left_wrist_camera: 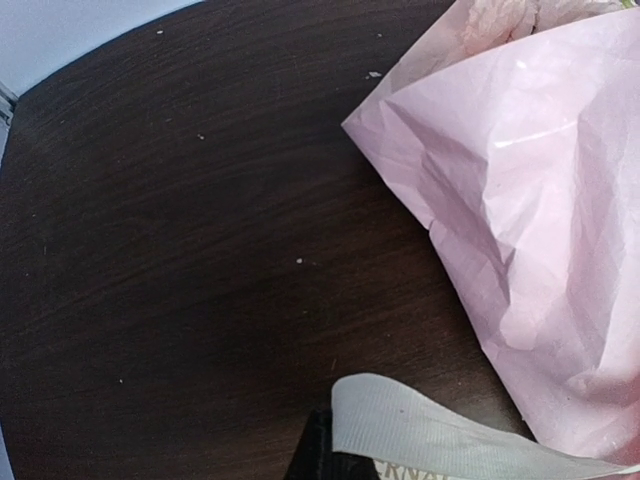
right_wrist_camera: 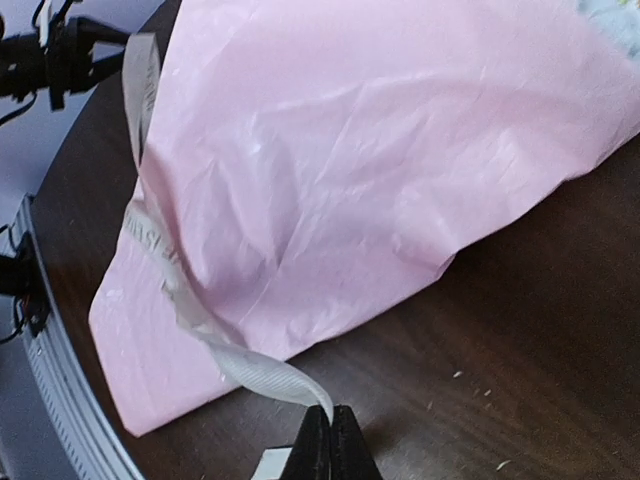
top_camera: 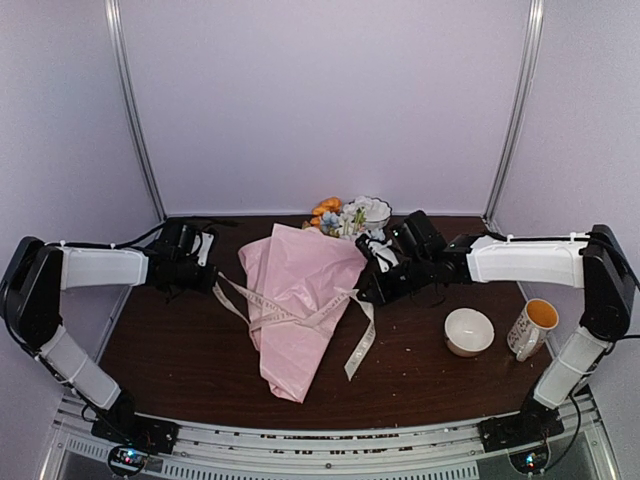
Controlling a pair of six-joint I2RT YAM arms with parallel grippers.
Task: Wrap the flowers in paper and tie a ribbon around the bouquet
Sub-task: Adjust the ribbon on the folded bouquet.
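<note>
Overhead, the paper (top_camera: pixel 300 300) lies at mid-table as a pink cone, its wide end toward the back wall. The flowers (top_camera: pixel 338 214) show orange, white and pale blue at that end. The ribbon (top_camera: pixel 290 320) crosses the cone about halfway down. One tail runs left to my left gripper (top_camera: pixel 212 279), and the other runs right to my right gripper (top_camera: pixel 363 291), with a loose end lying on the table (top_camera: pixel 180 360) on the near side of that gripper. A white bowl (top_camera: pixel 468 331) and a mug (top_camera: pixel 533 326) stand close together on the right. In the left wrist view, the ribbon (left_wrist_camera: pixel 430 432) enters at the bottom edge beside one dark finger (left_wrist_camera: pixel 318 452). The fingers are mostly out of frame, so I judge the grip to be closed on the ribbon without seeing the contact itself. The crumpled paper (left_wrist_camera: pixel 520 200) fills the right side. In the right wrist view, my right gripper (right_wrist_camera: pixel 330 445) is pinched fully together on the ribbon (right_wrist_camera: pixel 250 365), which twists up from the fingertips and crosses over the paper (right_wrist_camera: pixel 350 170) toward the left gripper (right_wrist_camera: pixel 60 55) at upper left.
</note>
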